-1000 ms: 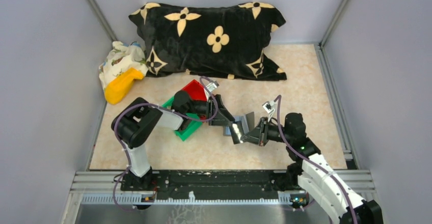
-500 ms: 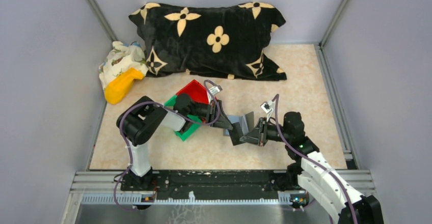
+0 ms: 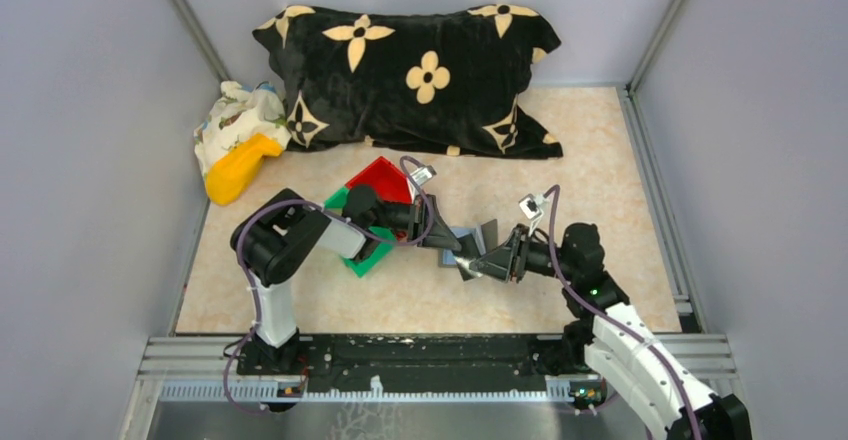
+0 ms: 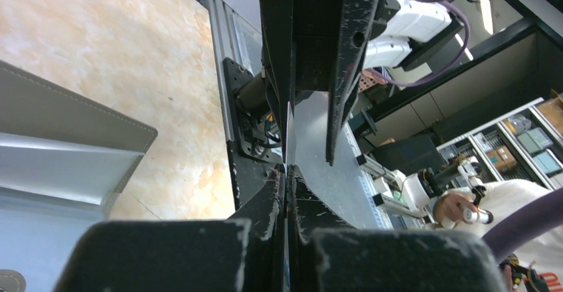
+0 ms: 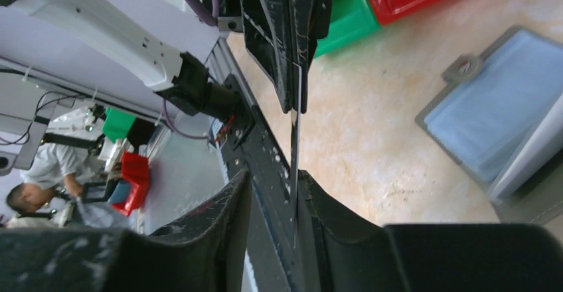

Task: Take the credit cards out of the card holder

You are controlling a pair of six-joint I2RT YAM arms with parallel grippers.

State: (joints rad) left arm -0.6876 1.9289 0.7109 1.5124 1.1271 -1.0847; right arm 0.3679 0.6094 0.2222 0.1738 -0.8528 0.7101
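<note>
Over the beige table [image 3: 600, 160] both arms are stretched inward, tips meeting. A credit card [image 5: 295, 126] is clamped in the left gripper [image 4: 287, 169], the right gripper [image 5: 273, 176] parted around it; the card holder [image 5: 491, 119] is laid open just beside.

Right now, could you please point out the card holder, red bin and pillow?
card holder [image 5: 488, 109], right wrist view, blue-grey inner face.
red bin [image 3: 379, 178], top view, inner floor.
pillow [image 3: 428, 77], top view, centre flower.
</note>
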